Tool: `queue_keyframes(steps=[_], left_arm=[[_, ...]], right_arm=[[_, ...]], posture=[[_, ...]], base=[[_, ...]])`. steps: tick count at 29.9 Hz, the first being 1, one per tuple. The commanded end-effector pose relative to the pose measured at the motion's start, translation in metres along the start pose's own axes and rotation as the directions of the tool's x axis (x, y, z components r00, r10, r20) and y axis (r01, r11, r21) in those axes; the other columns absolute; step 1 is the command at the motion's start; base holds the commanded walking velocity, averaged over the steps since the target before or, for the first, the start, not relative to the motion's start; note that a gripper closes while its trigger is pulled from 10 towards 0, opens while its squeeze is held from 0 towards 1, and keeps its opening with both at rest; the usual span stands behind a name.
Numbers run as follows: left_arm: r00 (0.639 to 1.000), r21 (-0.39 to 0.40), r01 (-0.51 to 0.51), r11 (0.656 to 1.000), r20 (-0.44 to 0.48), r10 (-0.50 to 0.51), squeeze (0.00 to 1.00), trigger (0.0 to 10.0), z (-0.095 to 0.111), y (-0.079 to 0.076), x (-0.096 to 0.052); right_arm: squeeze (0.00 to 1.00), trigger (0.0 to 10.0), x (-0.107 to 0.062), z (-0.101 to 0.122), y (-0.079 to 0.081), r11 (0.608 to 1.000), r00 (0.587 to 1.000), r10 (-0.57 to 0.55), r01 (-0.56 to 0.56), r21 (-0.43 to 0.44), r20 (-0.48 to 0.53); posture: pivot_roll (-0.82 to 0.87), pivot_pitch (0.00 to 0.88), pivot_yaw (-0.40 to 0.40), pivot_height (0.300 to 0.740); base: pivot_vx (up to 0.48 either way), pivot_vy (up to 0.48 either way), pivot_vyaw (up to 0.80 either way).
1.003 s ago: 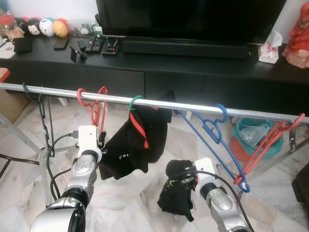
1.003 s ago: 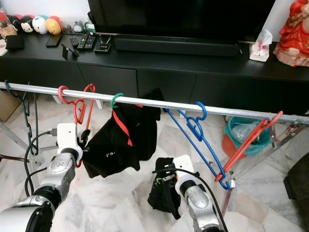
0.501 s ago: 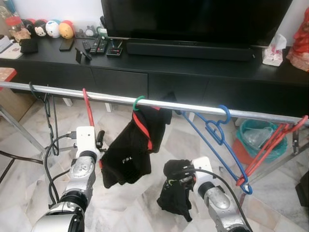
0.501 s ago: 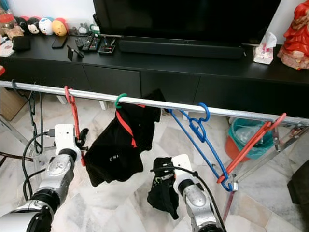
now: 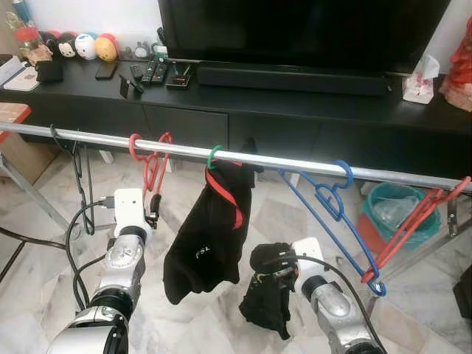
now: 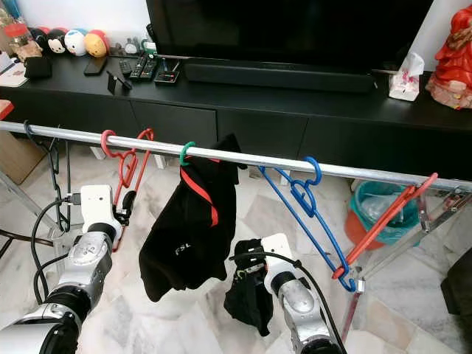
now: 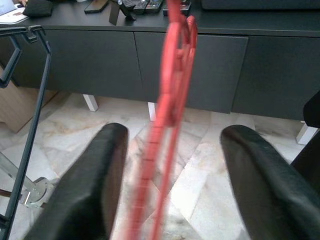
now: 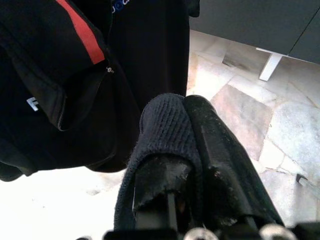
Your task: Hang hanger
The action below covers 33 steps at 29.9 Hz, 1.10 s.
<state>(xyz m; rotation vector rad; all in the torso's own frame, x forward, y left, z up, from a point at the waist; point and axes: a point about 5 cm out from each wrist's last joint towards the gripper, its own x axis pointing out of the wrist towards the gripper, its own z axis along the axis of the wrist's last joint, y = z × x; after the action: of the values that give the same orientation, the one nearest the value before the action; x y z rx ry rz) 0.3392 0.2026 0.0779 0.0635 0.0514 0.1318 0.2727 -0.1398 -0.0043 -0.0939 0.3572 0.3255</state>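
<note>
Hanging from the metal rail [image 5: 295, 162] at the left-centre of the left eye view, the red hanger [image 5: 151, 166] dangles between the spread, empty fingers [image 7: 95, 180] of the left gripper [image 5: 153, 218] without touching them. Lower centre, the right gripper [image 5: 274, 274] is clamped on a black sock [image 5: 267, 299].

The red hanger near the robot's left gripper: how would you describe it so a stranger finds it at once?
Find the long silver rail running across in front of the black TV cabinet. Toward its left end, between a black hanger and a dark garment on a green hook, hangs the red hanger. It is bare, and the left gripper straddles it, fingers apart.
</note>
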Motion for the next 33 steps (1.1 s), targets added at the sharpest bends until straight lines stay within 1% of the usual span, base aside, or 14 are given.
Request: queue_keyframes(steps=[1,4,5,6,8,12,13,15,18,21,22,24,27,33], left_arm=[[1.0,-0.013,-0.014,1.0,0.013,0.014,1.0,10.0,0.002,0.003,0.0],[0.999,-0.019,-0.014,1.0,0.05,0.015,1.0,10.0,0.008,0.004,0.001],[0.997,-0.005,-0.002,1.0,0.074,0.003,0.77,10.0,0.011,0.003,0.001],[0.996,0.004,0.007,1.0,0.087,-0.007,0.0,10.0,0.011,0.003,0.0],[0.995,0.008,0.011,1.0,0.101,-0.012,0.0,10.0,0.012,0.002,-0.002],[0.982,0.031,0.011,0.999,0.189,-0.017,0.0,10.0,0.017,0.008,-0.015],[0.981,0.031,0.009,0.999,0.195,-0.014,0.0,10.0,0.017,0.009,-0.016],[0.976,0.033,0.0,0.999,0.218,-0.007,0.0,10.0,0.017,0.013,-0.026],[0.97,0.046,0.005,0.999,0.242,-0.016,0.0,10.0,0.019,0.014,-0.034],[0.965,0.059,0.025,0.998,0.257,-0.04,0.0,10.0,0.022,0.01,-0.043],[0.965,0.059,0.025,0.998,0.257,-0.04,0.0,10.0,0.022,0.01,-0.043],[0.964,0.061,0.043,0.997,0.258,-0.058,0.0,10.0,0.022,0.005,-0.052],[0.966,0.069,0.049,0.996,0.251,-0.065,0.0,10.0,0.02,0.002,-0.056],[0.971,0.05,0.035,0.998,0.234,-0.046,0.0,10.0,0.019,0.001,-0.058]], right_arm=[[0.0,10.0,0.002,0.004,0.001,1.0,1.0,0.006,-0.006,-0.006,0.017],[0.0,10.0,0.002,0.004,0.002,1.0,1.0,0.006,-0.006,-0.005,0.017],[0.0,10.0,0.002,0.003,0.002,1.0,1.0,0.003,-0.003,-0.004,0.018],[0.0,10.0,0.002,0.003,0.002,1.0,1.0,0.002,-0.002,-0.004,0.018],[0.0,10.0,0.002,0.003,0.002,1.0,1.0,0.001,-0.001,-0.003,0.018],[0.0,10.0,-0.001,-0.001,-0.001,1.0,1.0,-0.012,0.012,0.001,0.008],[0.0,10.0,-0.001,-0.001,-0.001,1.0,1.0,-0.011,0.011,0.001,0.007],[0.0,10.0,-0.001,-0.002,0.0,1.0,1.0,-0.01,0.01,0.002,0.002],[0.0,10.0,-0.001,-0.002,0.001,1.0,1.0,-0.008,0.008,0.003,0.0],[0.0,10.0,0.0,-0.002,0.0,1.0,1.0,-0.009,0.009,0.002,-0.004],[0.0,10.0,0.0,-0.002,0.0,1.0,1.0,-0.009,0.009,0.002,-0.004],[0.0,10.0,0.001,-0.002,-0.001,1.0,1.0,-0.015,0.015,0.001,-0.003],[0.0,10.0,0.001,-0.001,-0.001,1.0,1.0,-0.018,0.018,0.002,0.0],[0.0,10.0,0.001,0.0,-0.006,0.999,0.999,-0.042,0.042,0.003,-0.001]], posture=[[-0.06,0.041,0.022,0.74],[-0.06,0.042,0.024,0.74],[-0.06,0.042,0.026,0.74],[-0.06,0.041,0.028,0.74],[-0.06,0.041,0.028,0.74],[-0.05,0.043,0.026,0.74],[-0.05,0.043,0.026,0.74],[-0.05,0.042,0.026,0.74],[-0.05,0.042,0.025,0.74],[-0.04,0.035,0.022,0.74],[-0.04,0.035,0.022,0.74],[-0.04,0.032,0.02,0.74],[-0.04,0.032,0.02,0.74],[-0.04,0.023,0.016,0.74]], base=[[0.0,0.0,0.0],[0.0,0.0,0.0],[0.0,0.0,0.0],[0.0,0.0,0.0],[0.0,0.0,0.0],[0.0,0.0,0.0],[0.0,0.0,0.0],[0.0,0.0,0.0],[0.0,0.0,0.0],[0.0,0.0,0.0],[0.0,0.0,0.0],[0.0,0.0,0.0],[0.0,0.0,0.0],[0.0,0.347,0.0]])
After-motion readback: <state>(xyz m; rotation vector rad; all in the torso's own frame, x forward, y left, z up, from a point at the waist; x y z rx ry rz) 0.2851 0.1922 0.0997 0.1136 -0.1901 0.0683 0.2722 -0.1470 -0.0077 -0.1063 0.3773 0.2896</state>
